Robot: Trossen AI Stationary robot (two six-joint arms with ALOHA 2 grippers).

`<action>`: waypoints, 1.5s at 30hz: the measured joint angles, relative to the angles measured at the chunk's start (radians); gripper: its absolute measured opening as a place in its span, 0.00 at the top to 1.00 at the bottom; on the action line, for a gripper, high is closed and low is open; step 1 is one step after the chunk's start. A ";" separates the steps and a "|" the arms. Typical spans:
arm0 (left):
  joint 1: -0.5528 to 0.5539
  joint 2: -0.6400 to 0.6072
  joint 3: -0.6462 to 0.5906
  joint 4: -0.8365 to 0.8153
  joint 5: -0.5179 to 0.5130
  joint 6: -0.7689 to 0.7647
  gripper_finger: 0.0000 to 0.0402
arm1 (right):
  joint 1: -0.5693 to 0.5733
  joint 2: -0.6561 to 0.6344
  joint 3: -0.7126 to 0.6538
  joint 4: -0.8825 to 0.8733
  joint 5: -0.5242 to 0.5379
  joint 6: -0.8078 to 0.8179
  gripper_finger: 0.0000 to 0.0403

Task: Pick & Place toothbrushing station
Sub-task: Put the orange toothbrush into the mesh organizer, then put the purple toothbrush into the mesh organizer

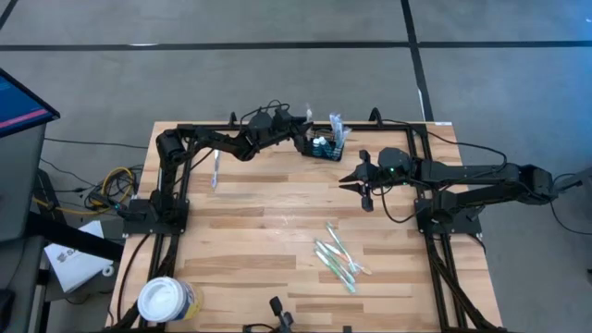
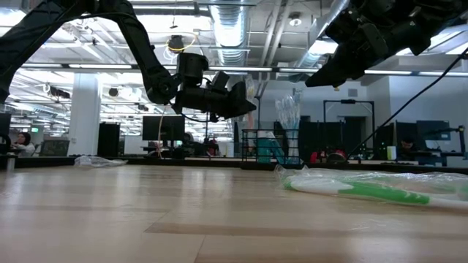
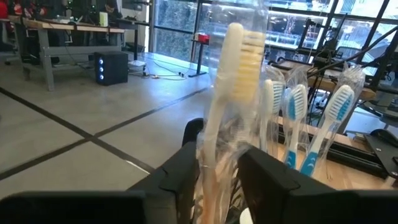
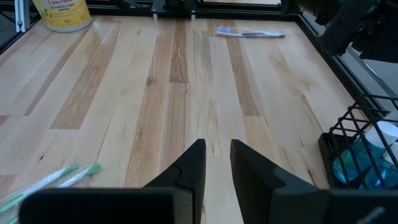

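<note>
While the left gripper (image 1: 298,132) hangs just beside the small black wire-mesh caddy (image 1: 326,146) at the far edge of the pale wooden table (image 1: 277,231), its two dark fingers (image 3: 180,177) are pinched on a cream-coloured toothbrush in a clear plastic wrapper (image 3: 231,81), held upright with the bristles on top, which I judge is so the handle can drop straight down into a compartment. That caddy is the toothbrushing station, and it already carries several blue-and-white wrapped toothbrushes (image 3: 311,124) standing on end, with something blue and white low inside that I cannot make out. From table height the gripper looks well clear of the surface, probably to get the handle over the caddy's rim. The right gripper (image 1: 363,181) waits near the caddy on its right side, above bare boards, its fingers a narrow gap apart with nothing between them; I would guess it hangs back so the two arms do not crowd one another at the basket. A loose heap of green-and-white wrapped toothbrushes (image 1: 337,257) lies nearer the front, right of the middle, and one more wrapped toothbrush (image 1: 215,170) lies alone on the left side, likely still to be collected. A round white tub with a yellow label (image 1: 166,299) stands at the front left corner, well apart from all this.
</note>
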 joint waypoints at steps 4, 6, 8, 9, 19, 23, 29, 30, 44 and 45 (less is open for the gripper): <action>0.000 0.000 0.000 0.005 0.000 0.000 0.64 | 0.000 0.000 0.000 0.000 0.000 0.002 0.84; 0.000 0.000 0.000 0.005 0.000 0.000 0.61 | 0.000 0.000 0.000 0.000 0.000 0.002 0.84; 0.000 0.000 0.000 0.005 0.000 0.000 0.58 | 0.000 0.000 0.000 0.000 0.000 0.002 0.84; 0.000 0.000 0.000 0.005 0.000 0.000 0.56 | 0.000 0.000 0.000 0.000 0.000 0.002 0.84; 0.000 -0.001 0.000 0.005 -0.001 0.000 0.55 | 0.000 0.000 0.000 0.000 0.000 0.002 0.84; 0.000 -0.002 0.000 0.007 -0.001 0.000 0.56 | 0.000 0.000 0.000 0.000 0.000 0.002 0.84; 0.002 -0.046 -0.002 0.016 -0.002 0.004 0.56 | 0.000 0.000 0.000 0.000 0.000 0.002 0.84; 0.002 -0.058 -0.002 0.020 -0.002 0.005 0.56 | 0.000 0.000 0.000 0.000 0.000 0.002 0.84; 0.003 -0.225 -0.001 -0.133 -0.018 0.024 0.56 | 0.000 0.000 0.000 0.000 0.000 0.002 0.84; 0.002 -0.243 0.000 -0.168 -0.032 0.035 0.56 | 0.000 0.000 0.000 0.000 0.000 0.002 0.84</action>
